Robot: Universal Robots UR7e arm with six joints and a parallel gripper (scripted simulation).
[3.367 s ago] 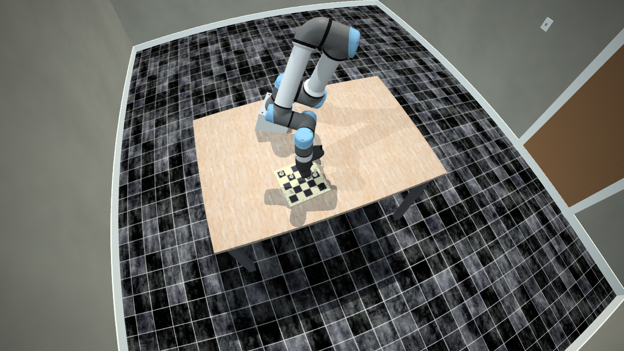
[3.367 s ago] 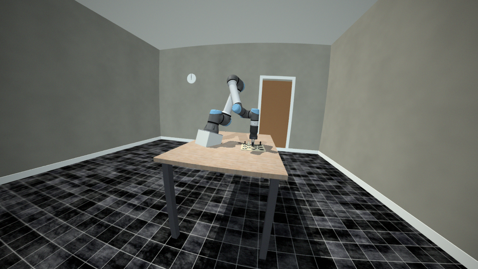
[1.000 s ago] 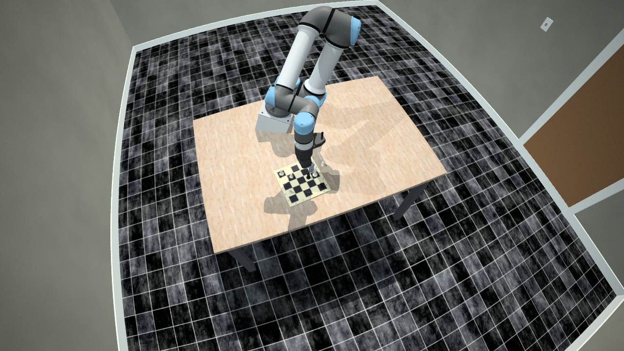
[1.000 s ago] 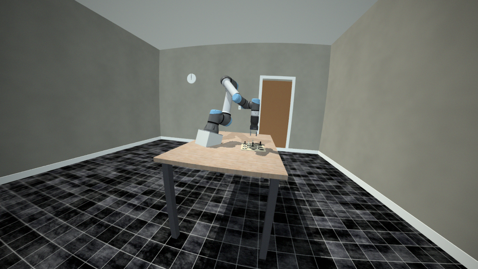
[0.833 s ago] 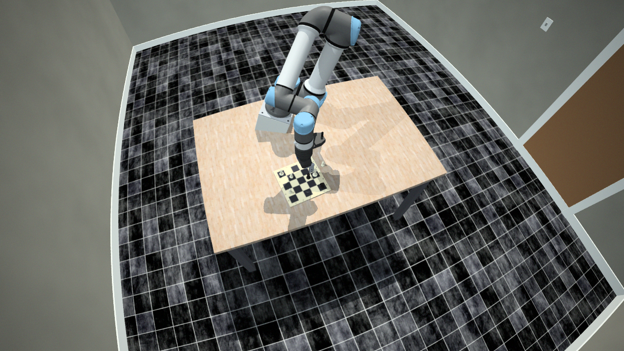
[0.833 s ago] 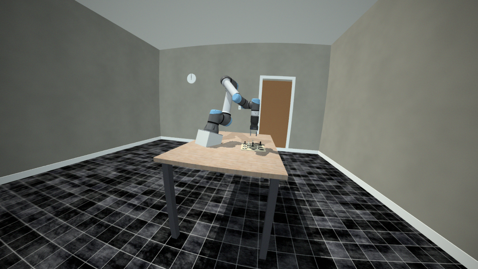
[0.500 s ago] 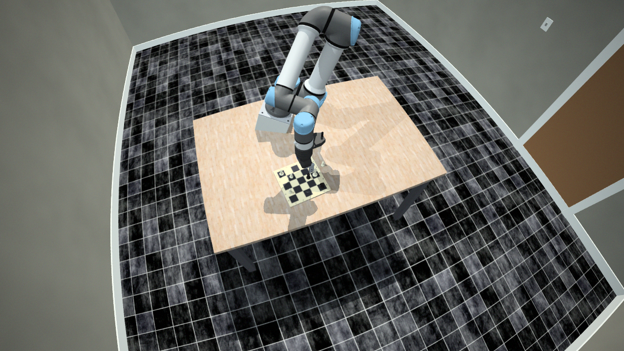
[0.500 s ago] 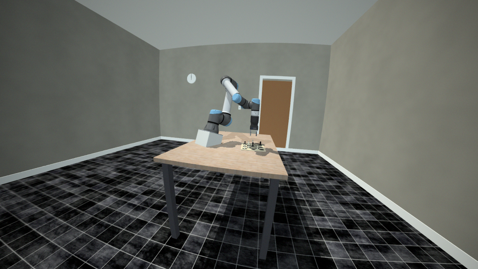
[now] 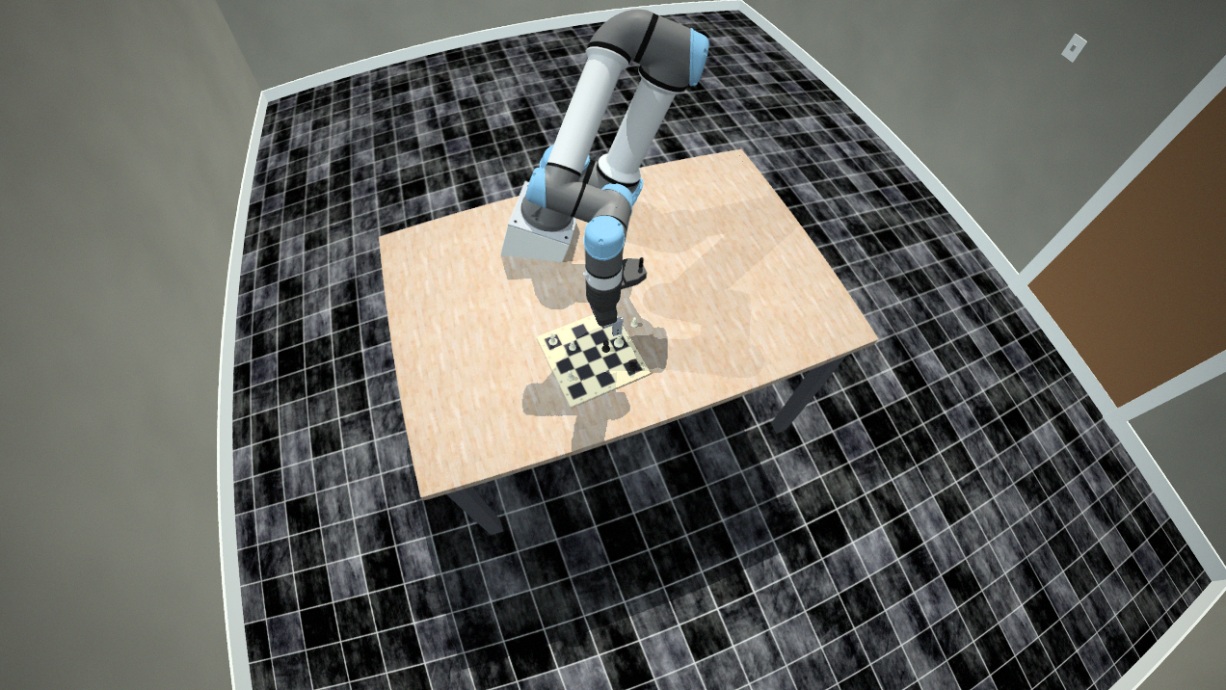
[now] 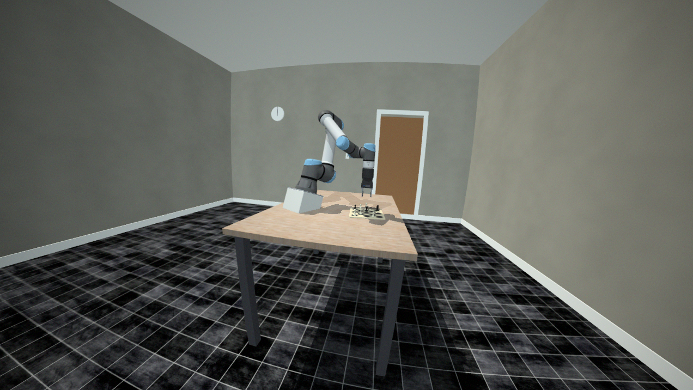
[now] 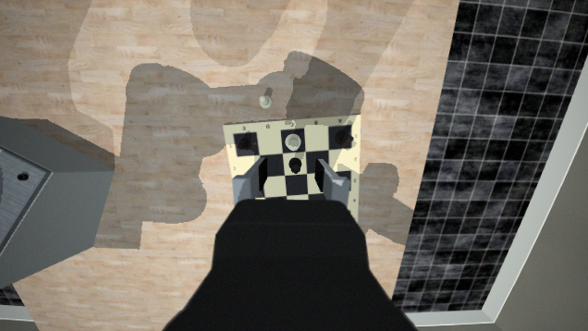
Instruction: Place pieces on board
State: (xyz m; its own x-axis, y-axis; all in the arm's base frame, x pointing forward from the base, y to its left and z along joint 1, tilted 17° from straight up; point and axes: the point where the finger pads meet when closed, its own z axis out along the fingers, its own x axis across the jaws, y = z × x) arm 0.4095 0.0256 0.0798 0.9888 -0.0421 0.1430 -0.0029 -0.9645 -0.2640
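Note:
The small chessboard (image 11: 292,162) lies on the wooden table; it also shows in the top view (image 9: 593,361). The black rook (image 11: 294,165) stands upright on C2, a light square in the second row. My gripper (image 11: 291,168) hangs above it, open and empty, with one finger on each side and well clear of it. It also shows in the top view (image 9: 613,326). The white pawn (image 11: 264,99) stands upright on the table just beyond the lettered edge of the board, near D. It also shows in the top view (image 9: 634,323).
On the first row stand a black piece on E1 (image 11: 245,142), a white piece on C1 (image 11: 292,141) and a black piece on A1 (image 11: 343,137). My gripper body hides the board's near rows. The robot's grey base block (image 11: 42,203) is at the left. The table edge (image 11: 430,162) is at the right.

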